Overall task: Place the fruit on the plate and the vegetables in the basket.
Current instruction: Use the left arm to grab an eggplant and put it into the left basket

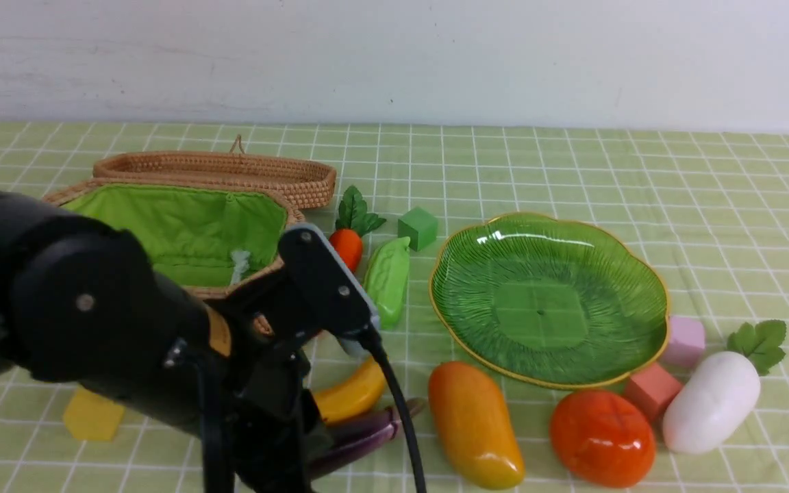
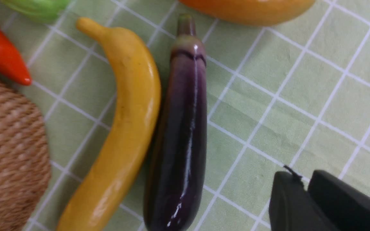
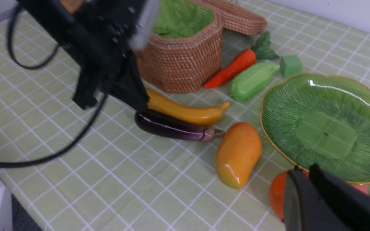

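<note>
The banana (image 1: 353,396) and eggplant (image 1: 360,438) lie side by side in front of the basket (image 1: 182,226), whose lid (image 1: 216,171) lies open behind it. My left gripper (image 2: 303,179) is shut and empty, well above the cloth beside the eggplant (image 2: 180,134) and banana (image 2: 124,122). The mango (image 1: 473,424) and persimmon (image 1: 602,438) lie in front of the empty plate (image 1: 548,294). Carrot (image 1: 348,246) and pod (image 1: 387,281) lie between basket and plate. The radish (image 1: 713,400) is right of the persimmon. My right gripper (image 3: 302,171) is shut and empty, high up and out of the front view.
My left arm fills the front view's lower left and hides part of the basket. Foam cubes lie about: green (image 1: 417,227) behind the pod, pink (image 1: 684,340) and red (image 1: 651,389) by the plate's right rim, yellow (image 1: 93,414) at front left.
</note>
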